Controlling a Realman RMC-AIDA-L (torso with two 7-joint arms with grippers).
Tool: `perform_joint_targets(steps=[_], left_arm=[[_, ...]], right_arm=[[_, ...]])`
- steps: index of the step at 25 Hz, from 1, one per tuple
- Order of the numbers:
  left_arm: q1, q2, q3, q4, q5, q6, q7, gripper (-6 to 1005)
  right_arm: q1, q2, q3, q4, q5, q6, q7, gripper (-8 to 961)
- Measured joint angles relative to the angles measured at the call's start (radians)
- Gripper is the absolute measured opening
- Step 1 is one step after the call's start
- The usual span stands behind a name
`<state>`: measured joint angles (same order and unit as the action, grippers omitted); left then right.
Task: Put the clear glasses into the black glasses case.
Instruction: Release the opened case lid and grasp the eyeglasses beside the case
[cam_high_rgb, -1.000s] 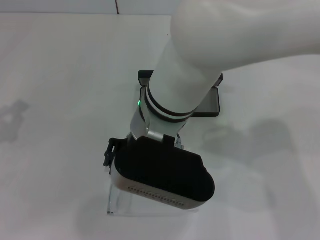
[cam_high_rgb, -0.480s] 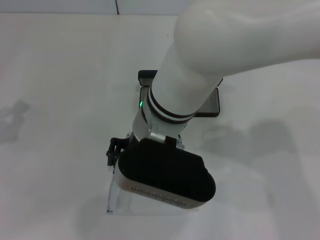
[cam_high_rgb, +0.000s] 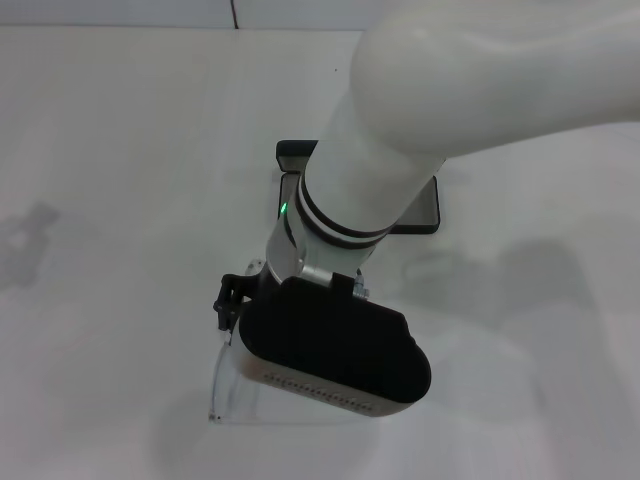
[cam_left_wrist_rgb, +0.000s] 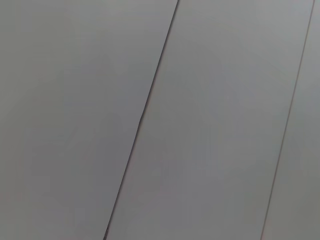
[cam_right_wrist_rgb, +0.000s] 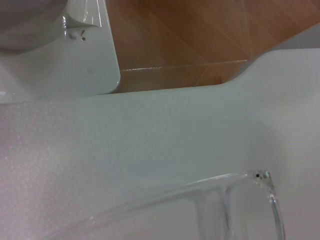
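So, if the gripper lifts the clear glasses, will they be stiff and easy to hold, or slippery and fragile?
The clear glasses look like thin, glossy plastic, so they are probably light and somewhat slippery. The long narrow arm joins at a small hinge, so it may swing or flex under a squeeze. They stand upright on the table, so rolling seems unlikely.

clear glasses (cam_high_rgb: 228, 385) near table (cam_high_rgb: 120, 200) front edge | black glasses case (cam_high_rgb: 425, 205) behind them

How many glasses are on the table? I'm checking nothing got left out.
1: the glasses lie at the near edge, mostly under the right gripper. The arm could hide more.
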<state>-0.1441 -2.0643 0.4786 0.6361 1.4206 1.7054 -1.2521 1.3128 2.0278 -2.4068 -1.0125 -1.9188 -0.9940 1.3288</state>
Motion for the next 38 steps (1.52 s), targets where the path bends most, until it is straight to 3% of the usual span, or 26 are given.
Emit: perform_joint_targets(steps=[9,14,29,35,38], left_arm=[[0.003,0.005,0.0,-0.004,0.0,-0.001,0.004,129],[0.005,0.007,0.0,-0.004,0.0,-0.001,0.004,129],[0.009,0.004,-0.041,-0.004,0.001,0.006,0.003,128],[0.009,0.002,-0.042,-0.004,0.007,0.008,0.003,128],[0.009,0.0,-0.042,-0.004,0.011,0.008,0.003,128]], right_arm=[[-0.005,0.0,0.006,-0.041,-0.005,-0.011,0.017,232],[-0.037,0.0,0.012,-0.095,-0.112,-0.034,0.07,154],[-0.099,0.0,0.065,-0.223,-0.283,-0.076,0.129,307],[-0.084,0.0,0.067,-0.191,-0.272,-0.039,0.138,448],[-0.072,0.0,0.064,-0.168,-0.246,-0.013,0.12,474]])
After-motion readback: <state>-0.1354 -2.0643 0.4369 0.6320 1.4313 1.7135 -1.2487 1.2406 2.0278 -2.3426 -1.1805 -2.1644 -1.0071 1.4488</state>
